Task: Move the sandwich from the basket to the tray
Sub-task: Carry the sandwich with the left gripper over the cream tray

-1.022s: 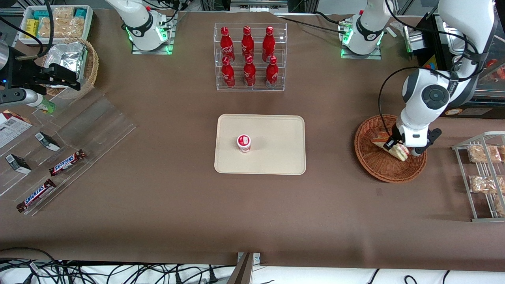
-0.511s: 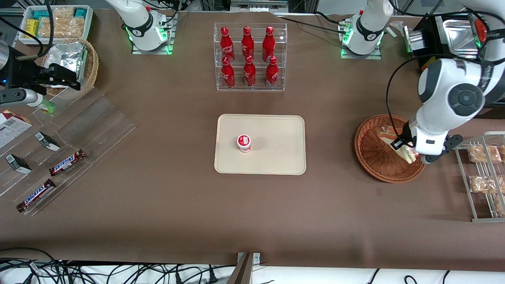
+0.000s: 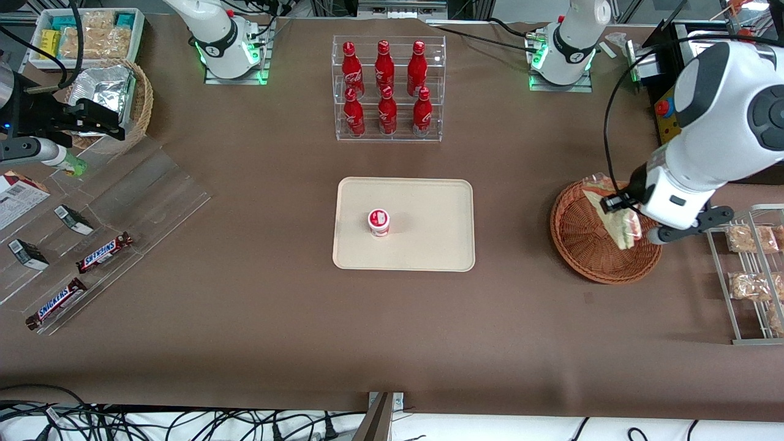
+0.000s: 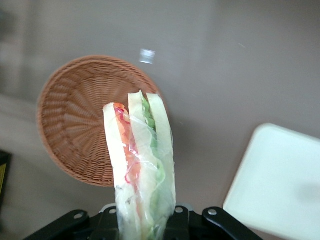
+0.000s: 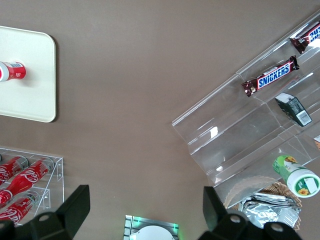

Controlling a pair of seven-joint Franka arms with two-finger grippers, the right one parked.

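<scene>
The wrapped sandwich point(image 3: 615, 213) point(image 4: 141, 167), a white-bread wedge with red and green filling, hangs in the air above the reddish-brown wicker basket point(image 3: 582, 245) point(image 4: 75, 125). My left gripper point(image 3: 626, 211) point(image 4: 145, 225) is shut on its wide end, well above the basket. Nothing else shows in the basket. The cream-beige tray point(image 3: 429, 245) point(image 4: 280, 190) lies at mid-table, toward the parked arm from the basket, with a small red-and-white cup point(image 3: 378, 222) standing on it.
A clear rack of red bottles point(image 3: 387, 89) stands farther from the front camera than the tray. A metal rack with snack packets point(image 3: 750, 272) sits beside the basket at the working arm's end. Clear shelves with chocolate bars point(image 3: 104, 252) lie toward the parked arm's end.
My gripper has risen out of the basket with the sandwich, which now hangs clear of the basket floor. The arm's wrist has swung upward and toward the table's working-arm end.
</scene>
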